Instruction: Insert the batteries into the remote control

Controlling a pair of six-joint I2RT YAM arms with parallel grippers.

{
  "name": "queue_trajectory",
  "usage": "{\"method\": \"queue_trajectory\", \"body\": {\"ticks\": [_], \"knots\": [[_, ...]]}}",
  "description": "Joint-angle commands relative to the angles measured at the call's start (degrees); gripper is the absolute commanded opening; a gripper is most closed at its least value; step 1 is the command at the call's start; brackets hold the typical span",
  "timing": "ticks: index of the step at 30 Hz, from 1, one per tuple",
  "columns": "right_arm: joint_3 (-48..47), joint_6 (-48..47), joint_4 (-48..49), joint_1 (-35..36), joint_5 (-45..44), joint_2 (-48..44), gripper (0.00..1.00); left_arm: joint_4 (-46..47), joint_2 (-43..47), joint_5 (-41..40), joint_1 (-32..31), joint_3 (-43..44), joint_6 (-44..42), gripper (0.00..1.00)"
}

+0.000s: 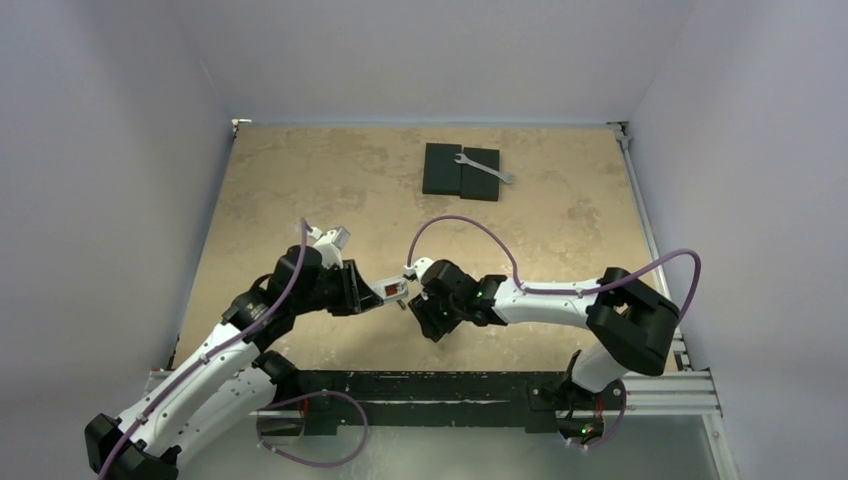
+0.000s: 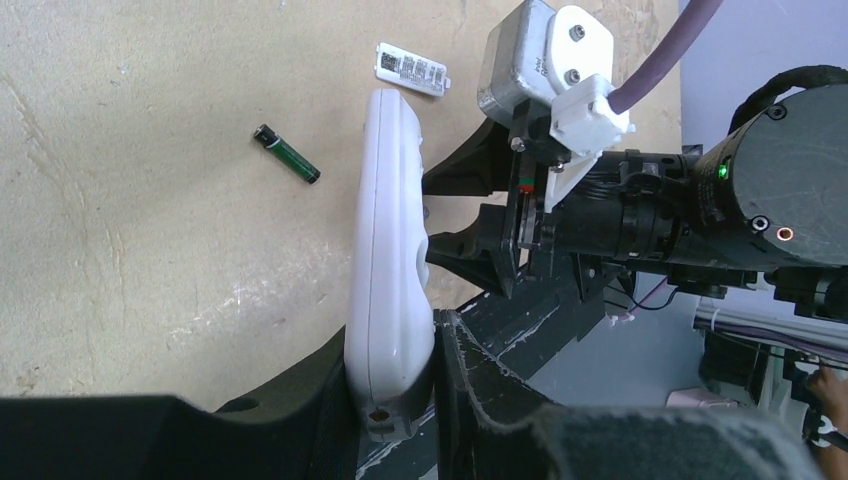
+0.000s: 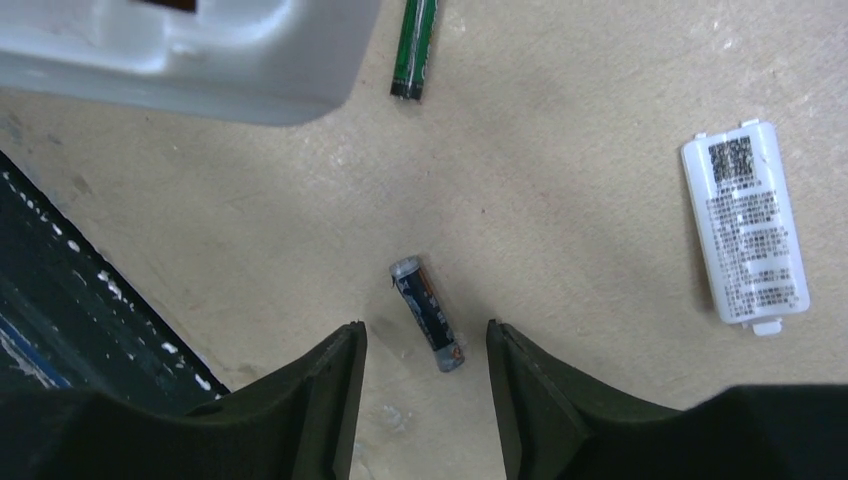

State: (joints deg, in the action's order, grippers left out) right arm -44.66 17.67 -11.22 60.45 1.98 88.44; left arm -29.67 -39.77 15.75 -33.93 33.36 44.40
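My left gripper (image 2: 395, 352) is shut on the lower end of the white remote control (image 2: 388, 250), holding it on edge above the table; in the top view the remote control (image 1: 392, 290) sits between the two grippers. A green battery (image 2: 286, 153) lies on the table beside it. A dark blue battery (image 3: 427, 314) lies on the table in the gap between the fingers of my right gripper (image 3: 425, 335), which is open and not touching it. The green battery (image 3: 414, 50) and a corner of the remote control (image 3: 190, 50) show at the top of the right wrist view.
The white battery cover (image 3: 745, 222) with a printed label lies loose on the table, right of the right gripper. Two black flat blocks (image 1: 450, 172) with a silver wrench (image 1: 485, 167) on them sit at the far middle. A black rail (image 1: 430, 385) runs along the near edge.
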Motion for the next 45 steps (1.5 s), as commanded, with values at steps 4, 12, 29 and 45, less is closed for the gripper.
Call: {"method": "queue_trajectory", "body": {"ticks": [4,12,29,45], "knots": [[-2.52,-1.15,-1.03,1.69,-4.07,1.65,0.51,1.12,0.18,-0.52,-0.34,2.76,0.61,0.0],[-4.2,-0.5,-5.16,4.17,-9.56,3.16,0.46,1.82,-0.84,-0.28,-0.34,2.76,0.24,0.0],[-6.31,1.31,-8.65,6.18,-14.28,4.92,0.0,3.12,-2.39,0.2,-0.34,2.86,0.2,0.0],[-8.06,5.86,-15.58,6.2,-21.51,-0.24,0.0,10.48,-6.31,3.7,-0.34,-1.03,2.33,0.0]]}}
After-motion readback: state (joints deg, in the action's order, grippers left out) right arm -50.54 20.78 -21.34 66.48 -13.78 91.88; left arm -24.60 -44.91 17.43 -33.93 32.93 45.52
